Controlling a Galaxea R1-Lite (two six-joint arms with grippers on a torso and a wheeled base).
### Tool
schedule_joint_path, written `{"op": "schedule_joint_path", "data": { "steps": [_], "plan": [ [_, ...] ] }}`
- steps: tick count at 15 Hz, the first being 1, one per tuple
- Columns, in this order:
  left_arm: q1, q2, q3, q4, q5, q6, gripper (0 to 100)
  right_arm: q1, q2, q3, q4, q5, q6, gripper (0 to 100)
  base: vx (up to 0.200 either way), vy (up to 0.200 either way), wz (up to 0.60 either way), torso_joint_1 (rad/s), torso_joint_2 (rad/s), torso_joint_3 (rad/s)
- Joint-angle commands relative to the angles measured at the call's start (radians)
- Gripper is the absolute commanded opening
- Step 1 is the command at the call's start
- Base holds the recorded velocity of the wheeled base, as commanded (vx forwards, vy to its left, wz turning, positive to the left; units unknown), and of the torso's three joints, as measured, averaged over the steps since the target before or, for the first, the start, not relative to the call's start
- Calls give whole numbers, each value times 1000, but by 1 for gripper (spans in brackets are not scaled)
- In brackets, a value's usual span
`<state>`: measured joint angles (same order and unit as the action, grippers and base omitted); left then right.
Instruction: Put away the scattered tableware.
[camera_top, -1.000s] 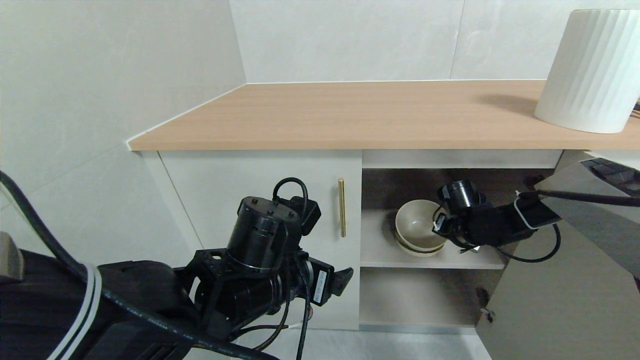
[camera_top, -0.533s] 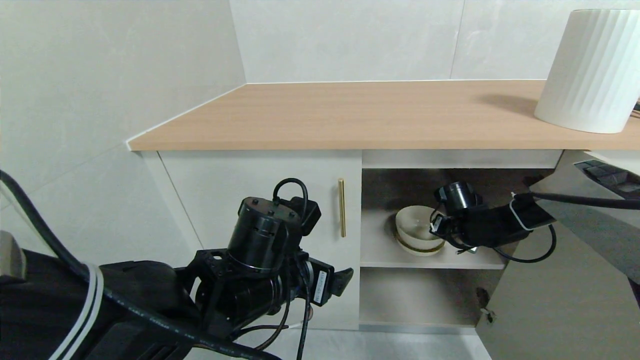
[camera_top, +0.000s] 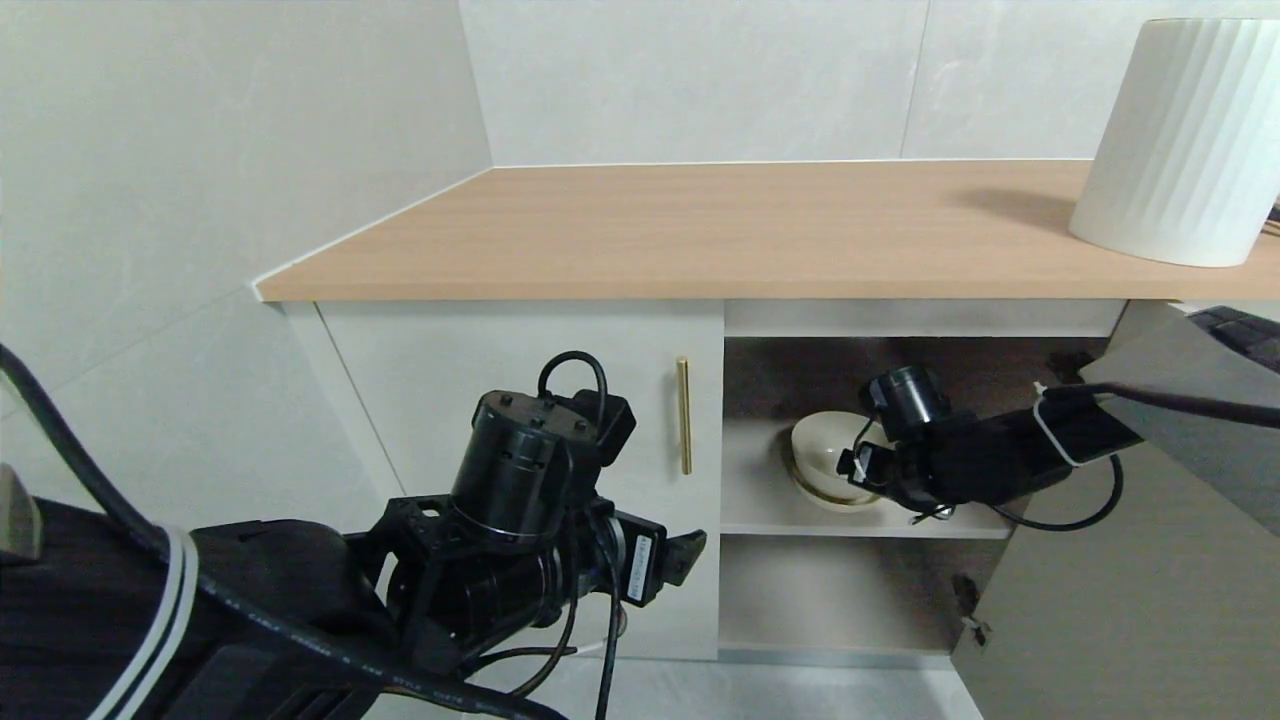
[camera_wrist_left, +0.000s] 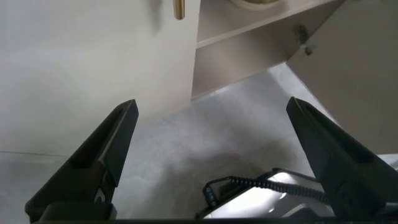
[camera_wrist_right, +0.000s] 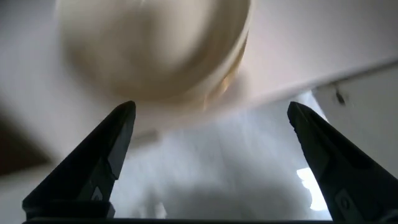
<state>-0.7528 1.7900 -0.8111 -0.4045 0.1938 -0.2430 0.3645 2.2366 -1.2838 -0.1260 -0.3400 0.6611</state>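
Cream bowls (camera_top: 818, 452), perhaps two, stacked

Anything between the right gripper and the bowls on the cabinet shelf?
Nothing visible. The right gripper is open inside the open compartment, close beside the bowls on the shelf. Its wrist view looks straight at a bowl with no object between. The cabinet door stands open to the right.

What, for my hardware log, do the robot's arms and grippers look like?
Both arms are black. The left arm has a cylindrical joint housing, looping black cables and a white label; the right arm wears a white band. The left gripper and right gripper each have black wedge-shaped tips.
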Motion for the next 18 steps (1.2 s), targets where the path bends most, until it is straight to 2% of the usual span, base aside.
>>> {"op": "schedule_joint_path", "data": {
  "steps": [1,3,4,8,12,18],
  "plan": [
    [1,-24,3,1,-1,-9,100,34,-144,70,68,55,-18,100,0,0,0,0,0,0],
    [4,-26,6,1,1,-12,100,57,-284,121,207,119,-70,100,0,0,0,0,0,0],
    [4,-24,7,1,1,-13,100,60,-328,139,239,139,-93,100,0,0,0,0,0,0],
    [4,-27,7,1,1,-22,100,110,-428,182,322,142,-100,100,-200,0,0,6,2,0],
    [4,-41,15,3,3,-22,100,159,-509,327,335,139,-97,100,-200,0,0,-1,2,4],
    [4,-58,21,3,4,-22,100,254,-632,462,335,138,-92,100,-200,0,0,3,2,2]
  ]
}}
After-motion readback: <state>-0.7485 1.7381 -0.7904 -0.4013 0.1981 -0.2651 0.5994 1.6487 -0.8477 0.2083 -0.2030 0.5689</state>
